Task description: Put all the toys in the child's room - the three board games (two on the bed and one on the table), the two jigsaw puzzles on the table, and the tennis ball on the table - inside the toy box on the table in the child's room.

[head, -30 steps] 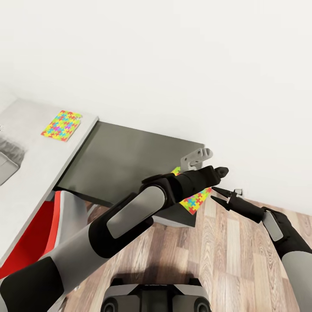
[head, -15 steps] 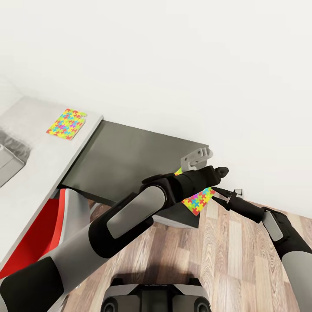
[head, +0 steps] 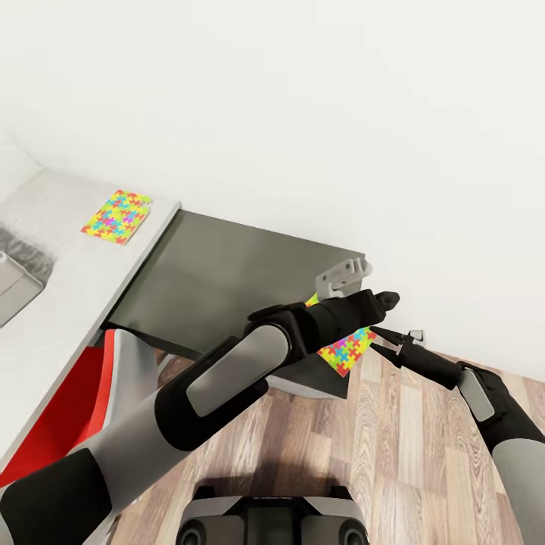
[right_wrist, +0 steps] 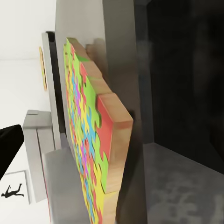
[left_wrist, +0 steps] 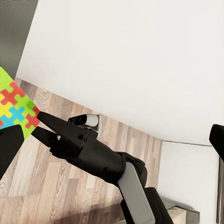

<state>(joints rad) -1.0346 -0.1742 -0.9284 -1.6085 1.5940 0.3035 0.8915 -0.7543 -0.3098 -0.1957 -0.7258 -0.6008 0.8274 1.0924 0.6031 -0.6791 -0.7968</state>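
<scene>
One jigsaw puzzle lies flat on the light grey part of the table. A second jigsaw puzzle sits at the outer corner of the table's dark grey wing, overhanging the edge and partly hidden by my left arm. My left gripper hovers over it, open, with its fingers far apart. From the floor side my right gripper reaches in, open, its tips at the puzzle's edge. The right wrist view sees this puzzle edge-on and very close. A corner of the toy box shows at the left edge.
A red chair stands tucked under the table. White wall runs behind the table. Wooden floor lies below both arms and in front of my base.
The whole view shifted slightly a second ago, so the table sits further right in the picture. The puzzle's edge is now nearer my right fingertips. Nothing has moved in the last half second.
</scene>
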